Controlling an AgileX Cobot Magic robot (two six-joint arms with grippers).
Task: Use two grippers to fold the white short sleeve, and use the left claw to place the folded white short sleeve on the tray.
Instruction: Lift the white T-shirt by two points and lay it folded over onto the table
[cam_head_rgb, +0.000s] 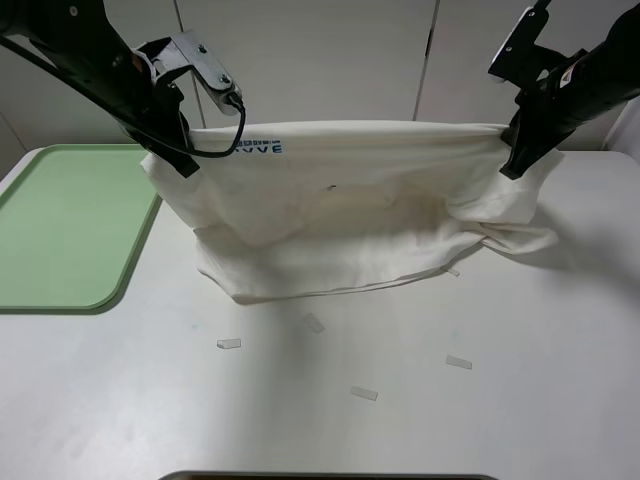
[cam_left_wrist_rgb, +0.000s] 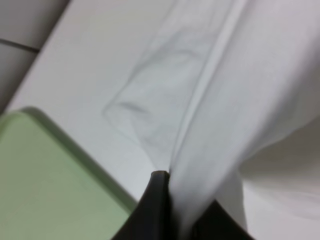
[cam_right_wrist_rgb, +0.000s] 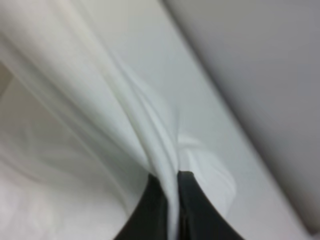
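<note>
Left gripper (cam_head_rgb: 186, 162), right gripper (cam_head_rgb: 514, 165) each clamped on T-shirt (cam_head_rgb: 350, 205) top edge; shirt stretched between, lower part bunched on worktop (cam_head_rgb: 520, 410). Tray (cam_head_rgb: 60, 225) just beside. Tape strips (cam_head_rgb: 229, 344) near.

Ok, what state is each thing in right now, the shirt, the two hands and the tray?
Shirt, top edge lifted taut, lower part crumpled on the table.
Left hand, shut on shirt.
Right hand, shut on shirt.
Tray, bare where visible.
</note>
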